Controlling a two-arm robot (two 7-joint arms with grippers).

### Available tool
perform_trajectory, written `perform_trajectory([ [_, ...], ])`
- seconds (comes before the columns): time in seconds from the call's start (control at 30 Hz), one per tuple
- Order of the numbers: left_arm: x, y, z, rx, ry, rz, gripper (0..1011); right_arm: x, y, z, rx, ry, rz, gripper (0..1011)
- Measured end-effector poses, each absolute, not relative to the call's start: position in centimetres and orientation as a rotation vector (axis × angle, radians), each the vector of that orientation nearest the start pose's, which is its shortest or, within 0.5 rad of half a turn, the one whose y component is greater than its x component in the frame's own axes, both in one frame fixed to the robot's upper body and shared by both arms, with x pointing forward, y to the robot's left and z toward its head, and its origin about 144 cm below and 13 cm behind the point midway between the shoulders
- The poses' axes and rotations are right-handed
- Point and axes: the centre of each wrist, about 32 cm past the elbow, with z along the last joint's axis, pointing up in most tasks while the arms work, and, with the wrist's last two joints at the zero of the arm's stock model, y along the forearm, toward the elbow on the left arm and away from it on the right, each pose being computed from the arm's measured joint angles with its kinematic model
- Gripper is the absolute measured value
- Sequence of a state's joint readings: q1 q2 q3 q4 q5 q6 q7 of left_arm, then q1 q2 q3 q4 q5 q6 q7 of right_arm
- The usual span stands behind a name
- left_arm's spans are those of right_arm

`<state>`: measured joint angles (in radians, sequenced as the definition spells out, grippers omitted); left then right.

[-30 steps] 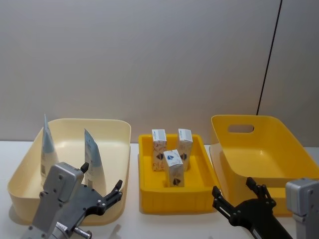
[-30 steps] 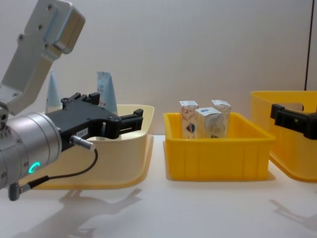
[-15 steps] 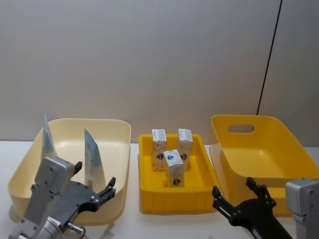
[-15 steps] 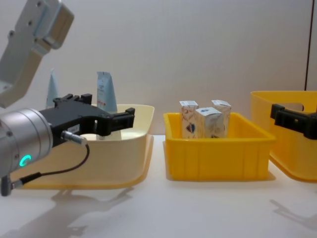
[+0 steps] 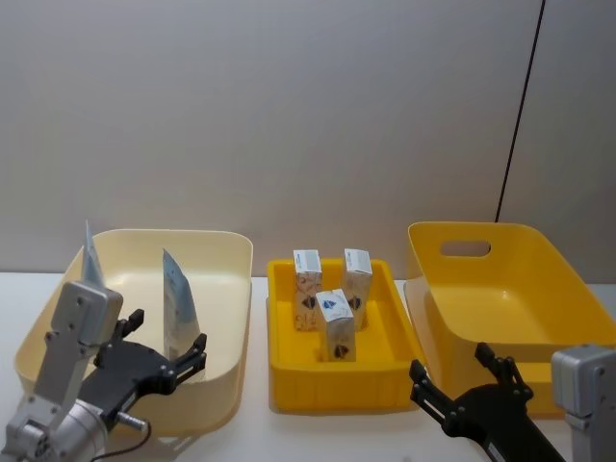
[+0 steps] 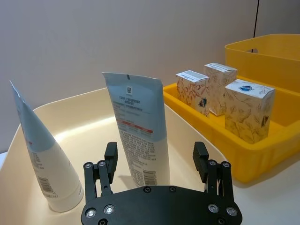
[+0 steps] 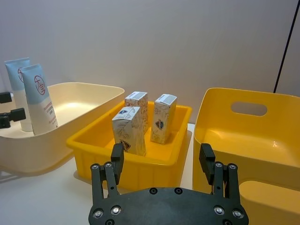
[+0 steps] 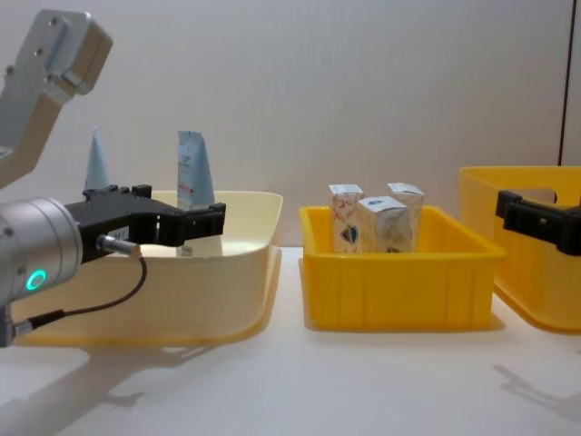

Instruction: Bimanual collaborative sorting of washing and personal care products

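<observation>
Two pale-blue tubes (image 5: 178,303) (image 5: 91,265) stand upright in the cream bin (image 5: 164,234) on the left. Three white cartons (image 5: 336,325) (image 5: 307,287) (image 5: 357,274) stand in the shallow yellow tray (image 5: 337,390) in the middle. My left gripper (image 5: 166,332) hovers open and empty over the cream bin's front part. In the left wrist view it (image 6: 155,150) faces the nearer tube (image 6: 138,131), which stands just beyond the fingertips. My right gripper (image 5: 449,361) is open and empty, low at the front right; in the right wrist view it (image 7: 161,151) points at the cartons (image 7: 129,130).
A deep yellow bin (image 5: 520,289) with a handle slot stands on the right, close behind my right gripper. White tabletop lies in front of all three containers. A grey wall closes the back.
My left gripper has drawn back and to the left along the cream bin's front, still open. The right gripper, tubes and cartons have not moved.
</observation>
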<state>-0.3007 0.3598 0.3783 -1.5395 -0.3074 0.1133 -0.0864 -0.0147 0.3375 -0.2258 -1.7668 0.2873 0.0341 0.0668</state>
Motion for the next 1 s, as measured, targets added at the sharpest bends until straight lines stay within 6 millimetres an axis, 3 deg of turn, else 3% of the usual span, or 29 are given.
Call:
perform_trajectory([
  [0.57, 55.5, 21.4, 121.3, 0.058, -0.076, 1.138, 1003, 44.3, -23.7, 118.9, 0.026, -0.075, -1.229, 1003],
  [1.0, 56.7, 20.7, 121.3, 0.066, -0.071, 1.138, 993, 44.3, -23.7, 118.9, 0.026, -0.075, -1.23, 1003],
])
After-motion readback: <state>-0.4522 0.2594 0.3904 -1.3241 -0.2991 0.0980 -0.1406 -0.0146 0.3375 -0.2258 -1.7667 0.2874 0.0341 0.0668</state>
